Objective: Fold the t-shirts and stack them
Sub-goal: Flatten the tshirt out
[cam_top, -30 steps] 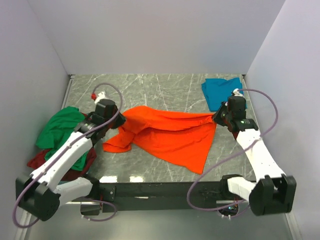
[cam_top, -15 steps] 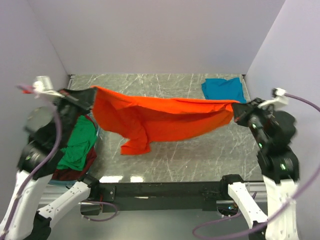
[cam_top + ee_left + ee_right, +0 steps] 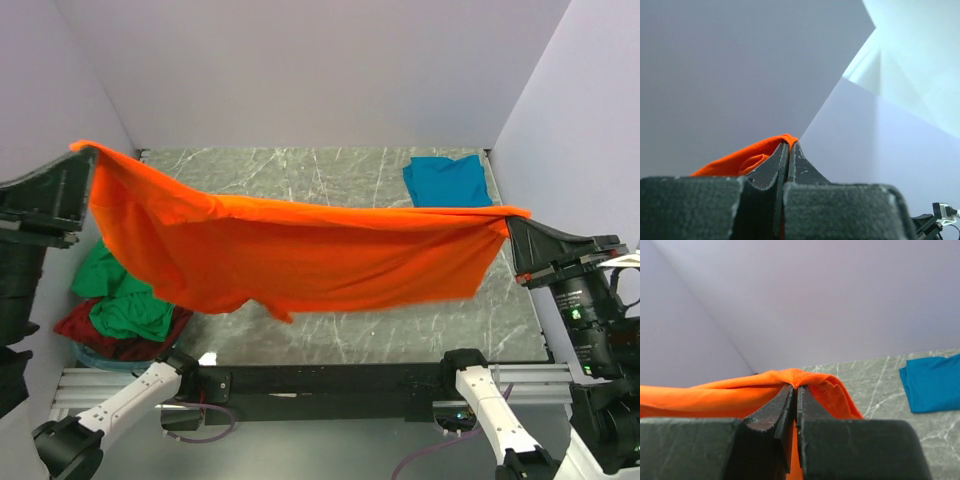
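Note:
The orange t-shirt (image 3: 300, 255) hangs stretched wide in the air above the table, held by its two top corners. My left gripper (image 3: 82, 152) is shut on its left corner, high at the left wall; the cloth (image 3: 747, 157) pokes out between the jaws in the left wrist view. My right gripper (image 3: 515, 222) is shut on the right corner, and orange cloth (image 3: 715, 392) drapes over both jaws there. A folded teal blue t-shirt (image 3: 446, 181) lies flat at the back right of the table, also seen as teal cloth (image 3: 932, 385) in the right wrist view.
A green t-shirt (image 3: 120, 300) lies crumpled on a dark red t-shirt (image 3: 120, 340) at the table's left front. The marble table (image 3: 330, 175) is walled by plain panels on three sides. A black rail (image 3: 330, 380) runs along the near edge.
Both arms have risen and spread apart, lifting the orange t-shirt off the table and pulling it from a sagging drape into a wide taut sheet.

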